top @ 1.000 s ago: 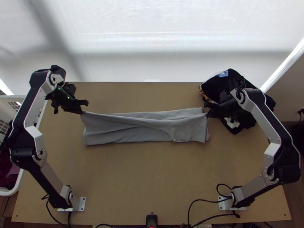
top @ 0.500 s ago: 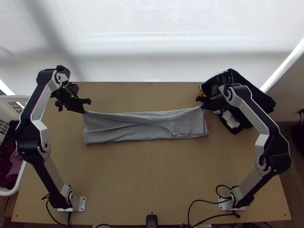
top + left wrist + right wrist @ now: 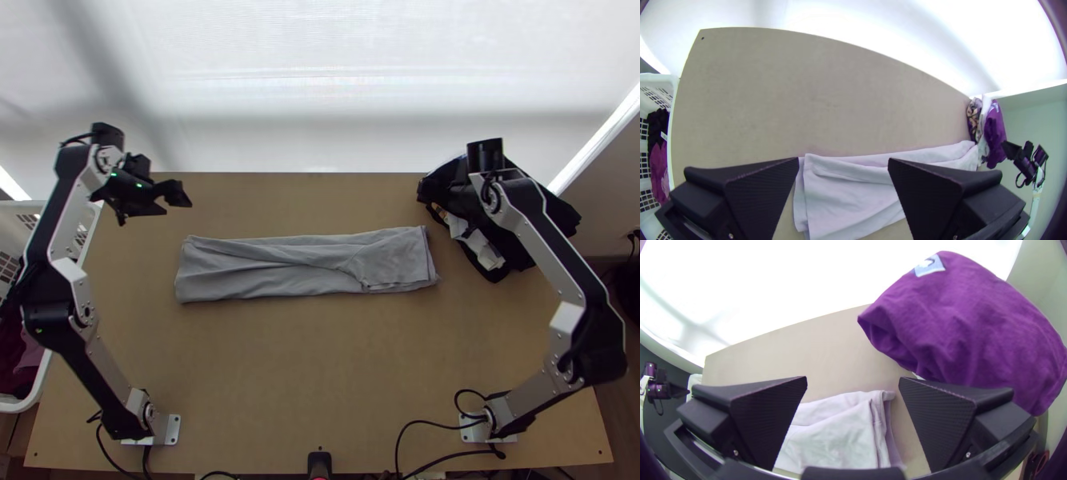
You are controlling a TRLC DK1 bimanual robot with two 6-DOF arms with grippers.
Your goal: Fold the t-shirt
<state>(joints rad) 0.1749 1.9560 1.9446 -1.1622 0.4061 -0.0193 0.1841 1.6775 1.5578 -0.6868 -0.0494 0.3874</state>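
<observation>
The grey t-shirt (image 3: 296,268) lies as a long folded strip across the top view's centre on the desk (image 3: 320,368); shortening it probably remains. Left claw (image 3: 843,161) and right claw (image 3: 853,379) gape, empty.

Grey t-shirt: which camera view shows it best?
The top view: there the grey t-shirt lies as a long folded strip, fully in sight. The left wrist view looks at one end up close, the right wrist view at the other, and in both the jaws hide part of the cloth.
</observation>
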